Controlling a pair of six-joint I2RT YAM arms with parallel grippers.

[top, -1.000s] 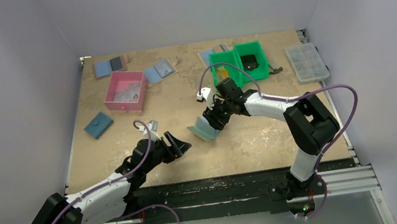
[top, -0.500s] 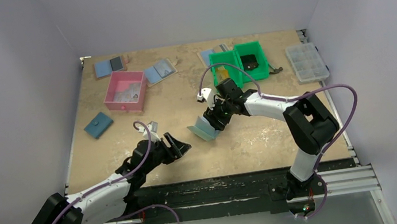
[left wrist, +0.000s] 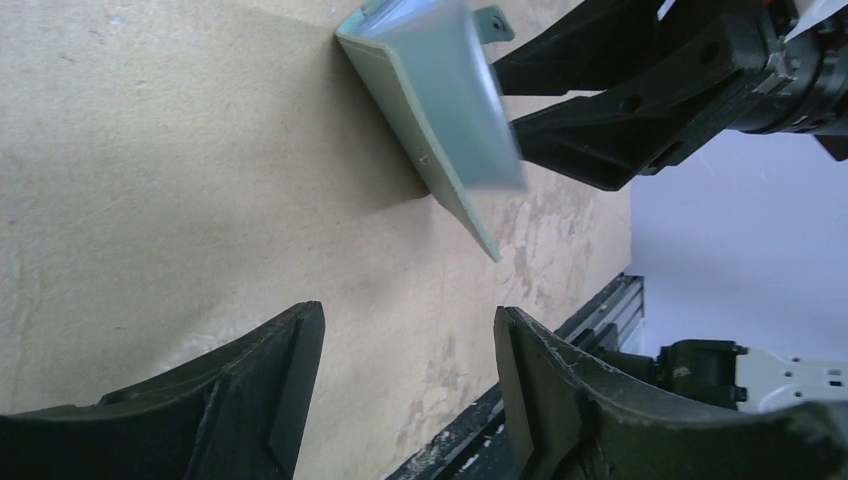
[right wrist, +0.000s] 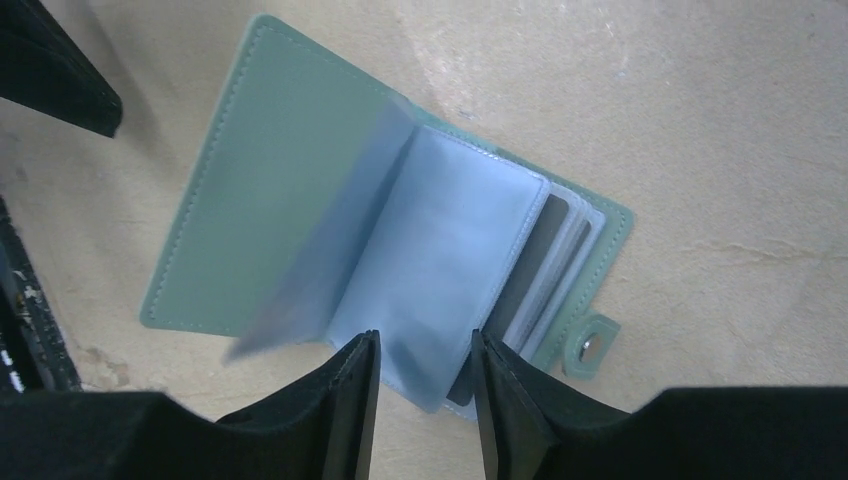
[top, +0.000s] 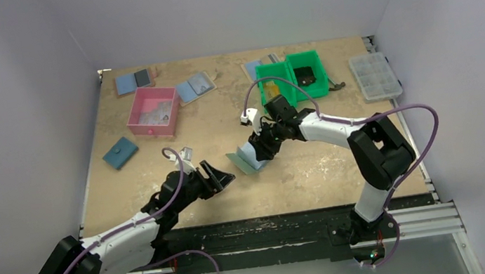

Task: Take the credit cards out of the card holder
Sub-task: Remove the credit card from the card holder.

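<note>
The card holder (top: 244, 161) lies open in the middle of the table, its grey-green cover (right wrist: 270, 190) spread to the left. Its pale blue sleeves (right wrist: 450, 250) are fanned out, and one clear sleeve is blurred in motion. No credit cards show in the sleeves, only dark grey inserts (right wrist: 545, 235). My right gripper (right wrist: 425, 345) hovers over the sleeves' near edge, its jaws parted with a sleeve corner in the gap. It is closing. My left gripper (top: 222, 176) stands open and empty to the holder's left (left wrist: 407, 318), apart from it.
A green bin (top: 314, 57) at the back holds something small and orange (top: 271, 91). A pink box (top: 151, 112), a dark blue wallet (top: 120, 153), blue-grey folders (top: 133, 80) and a clear organiser (top: 374, 75) lie around. A black rail (top: 273, 228) edges the front.
The right gripper has barely moved and its jaws have narrowed a little. The holder has shifted slightly left and a sleeve is flipping. The left arm has held still.
</note>
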